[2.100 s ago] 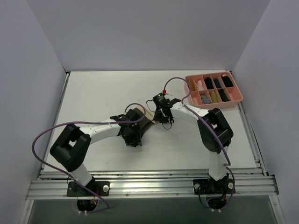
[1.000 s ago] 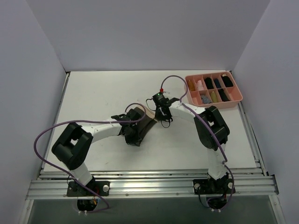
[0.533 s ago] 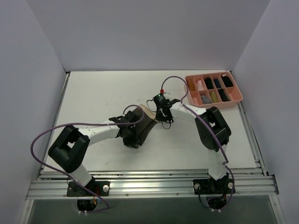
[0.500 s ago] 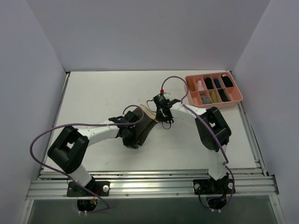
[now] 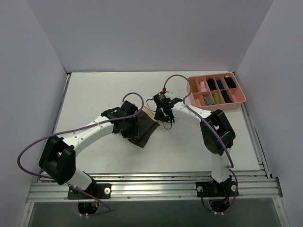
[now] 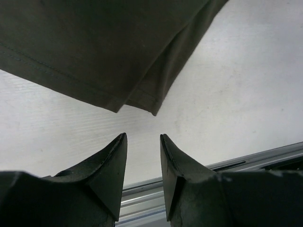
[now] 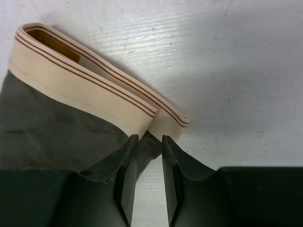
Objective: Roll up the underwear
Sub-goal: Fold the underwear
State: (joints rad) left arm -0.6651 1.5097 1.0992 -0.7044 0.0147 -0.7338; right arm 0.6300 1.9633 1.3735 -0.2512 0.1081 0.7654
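Observation:
The underwear [image 5: 146, 128] lies flat on the white table, dark olive cloth with a tan waistband [image 5: 150, 112] at its far end. My left gripper [image 5: 129, 126] hovers over its left side. In the left wrist view the left gripper [image 6: 143, 137] is open, bare table between its fingertips [image 6: 120, 142], and a corner of the underwear [image 6: 94, 42] lies just beyond. The right gripper [image 5: 161, 115] sits at the waistband's right end. In the right wrist view the right gripper [image 7: 149, 139] stands open with a narrow gap, and the folded waistband [image 7: 80, 80] lies just past its tips.
A pink compartment tray [image 5: 222, 107] with small rolled bundles stands at the back right. Metal rails [image 5: 151, 182] run along the near table edge. Grey walls close in the table on three sides. Purple cables loop off both arms.
Both grippers have opened and let go of the underwear. The left arm has swung back and up. The cloth now lies spread on the table.

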